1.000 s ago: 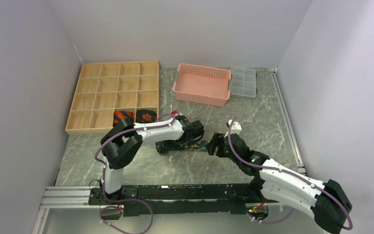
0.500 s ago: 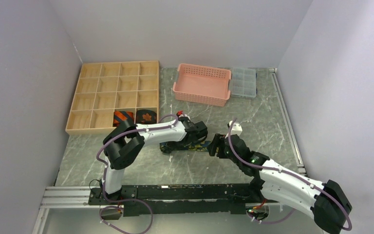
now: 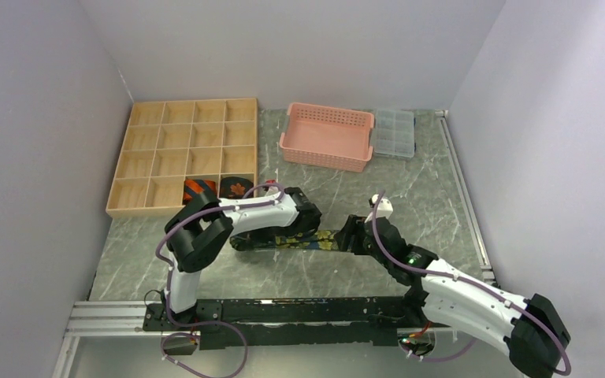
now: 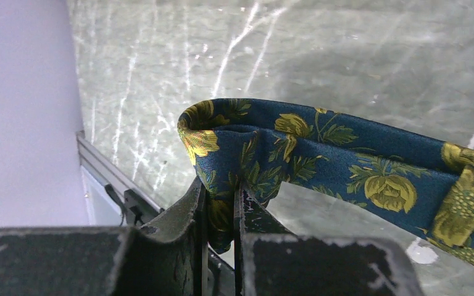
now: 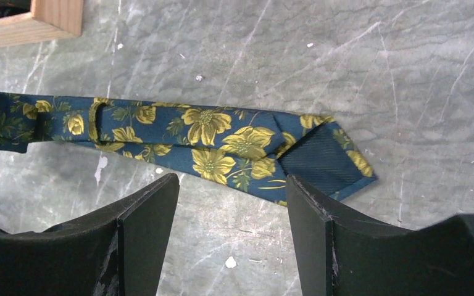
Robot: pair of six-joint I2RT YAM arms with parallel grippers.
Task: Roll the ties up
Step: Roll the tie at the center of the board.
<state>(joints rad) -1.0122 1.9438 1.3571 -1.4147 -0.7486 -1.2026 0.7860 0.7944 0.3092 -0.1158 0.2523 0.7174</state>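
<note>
A dark blue tie with yellow-green flowers (image 3: 323,239) lies flat on the marble table. Its wide pointed tip (image 5: 321,157) is at the right. My left gripper (image 4: 220,185) is shut on a folded-over part of this tie (image 4: 345,148); in the top view the gripper (image 3: 272,236) sits low over the strip. My right gripper (image 5: 231,180) stands open just short of the wide end (image 5: 210,135), touching nothing; the top view shows it (image 3: 348,235) at the tie's right end. Rolled up in the wooden tray are the striped tie (image 3: 199,188) and the leaf tie (image 3: 237,187).
The wooden compartment tray (image 3: 118,211) stands at the back left, its corner (image 5: 43,18) visible from the right wrist. A pink basket (image 3: 327,138) and a clear plastic box (image 3: 395,132) are at the back. A metal rail (image 3: 110,315) runs along the near edge.
My left gripper has swung leftward with the tie in it, dragging the tie's left end further left. The right gripper has hardly moved and stays open.
</note>
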